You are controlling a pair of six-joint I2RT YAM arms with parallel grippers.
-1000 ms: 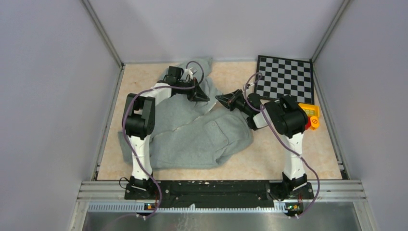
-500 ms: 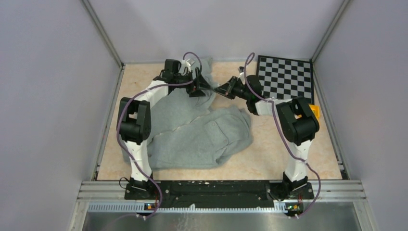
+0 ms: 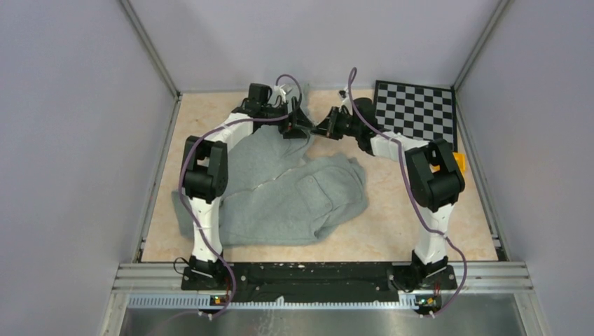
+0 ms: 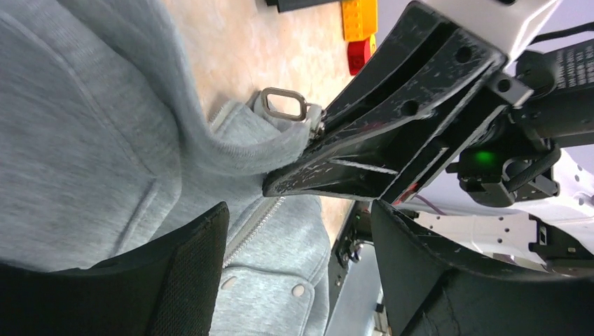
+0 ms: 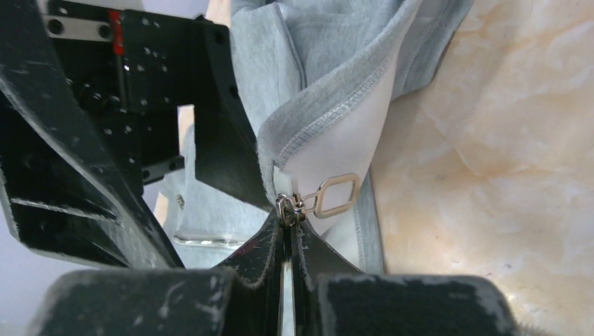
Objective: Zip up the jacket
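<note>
the jacket (image 3: 294, 203) lies crumpled on the pale counter (image 3: 392, 224), its bulk spread from the left arm's base toward the middle, with one narrow part reaching up to the far edge, where both arms meet. the grey fleece lies in loose folds, and a pocket flap shows near the centre.

at the far end, the left pincer (image 3: 300, 127) hovers over the raised hem edge with its fingers (image 4: 189, 280) spread wide, released, gripping nothing. in its wrist view, fleece and a run of pale zipper teeth (image 4: 252, 227) lie below the gap between them.

just to the right, the zipper slider (image 5: 287, 208) sits at the end of the fabric edge, and its metal pull (image 5: 336, 196), a rectangular ring, sticks out to the side.

the right pincer (image 3: 321, 131) is clenched on that slider, its two black fingertips pressed together around it, lifting the edge of the fleece off the counter. the two pincers are just beside each other, tips nearly facing.

further right, a checkerboard (image 3: 413, 112) lies flat in the far right corner. near it, partly hidden behind the right arm, sit a yellow block (image 4: 359, 10) and a red block (image 4: 358, 52).
</note>
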